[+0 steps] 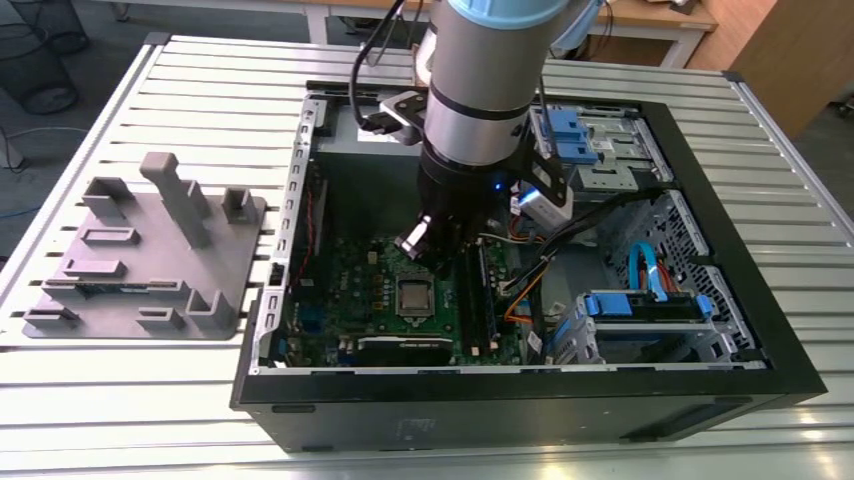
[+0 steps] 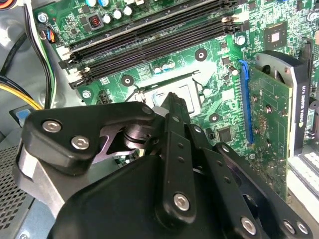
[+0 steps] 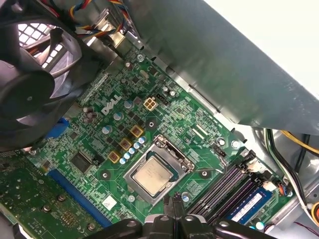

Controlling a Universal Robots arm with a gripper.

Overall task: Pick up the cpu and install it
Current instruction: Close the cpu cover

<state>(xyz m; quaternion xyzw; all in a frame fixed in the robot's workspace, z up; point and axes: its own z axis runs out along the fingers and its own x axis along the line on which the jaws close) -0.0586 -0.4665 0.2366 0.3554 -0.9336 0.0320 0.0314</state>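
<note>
From my remote seat I'm seeing the open black computer case point(image 1: 534, 400), the green motherboard point(image 3: 124, 119) inside, then the black gripper point(image 3: 175, 205) hanging above the board, fingers pressed together, holding nothing. The small silver-grey square cpu point(image 3: 151, 176) sits in its socket, just beside the fingertips.

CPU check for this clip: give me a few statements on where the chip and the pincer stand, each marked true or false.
1. The cpu sits in the motherboard socket. True.
2. The pincer holds the cpu in the air. False: the chip lies in the socket, below the tips.
3. The pincer is inside the computer case. True.
4. The cpu rests on the grey fixture outside the case. False: it is on the motherboard.
</note>
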